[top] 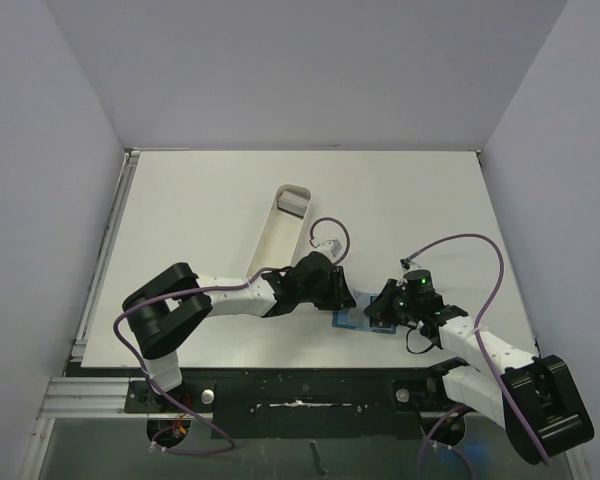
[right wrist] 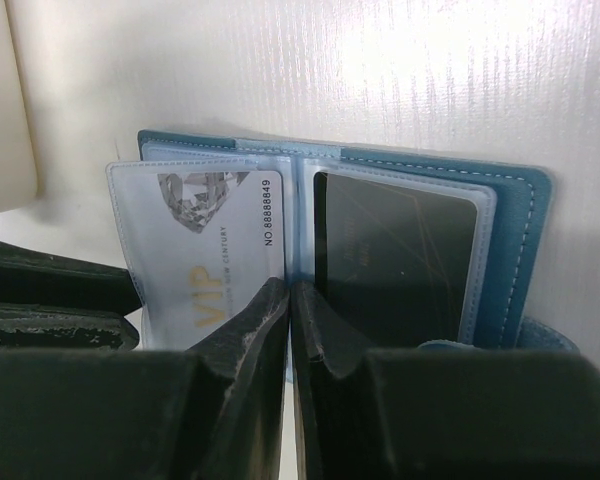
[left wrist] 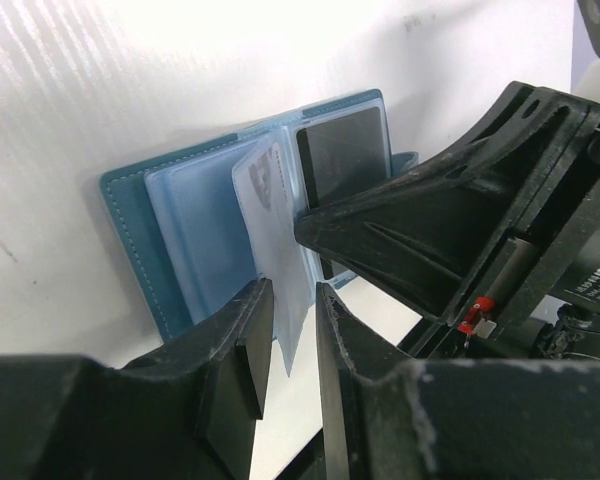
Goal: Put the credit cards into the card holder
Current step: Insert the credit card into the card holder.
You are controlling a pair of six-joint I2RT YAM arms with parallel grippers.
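Close to the tabletop [top: 200,200]'s near edge, right of its middle, the card holder [top: 351,319] lies open between my two arms. My right claw [right wrist: 289,300] is closed to a sliver on its central fold, with a strip of pale blue plastic between the pads; I judge that's to pin the holder flat. A dark card [right wrist: 395,260] sits in the pocket beside the fold. My left claw [left wrist: 292,300] stands narrowly parted astride the raised clear pocket leaf [left wrist: 270,200], which carries a grey VIP card [right wrist: 205,250]. Whether the pads touch it I can't tell. Probably it's there to steady that leaf. Farther off, toward the tabletop's middle, lies the long white tray [top: 270,235].
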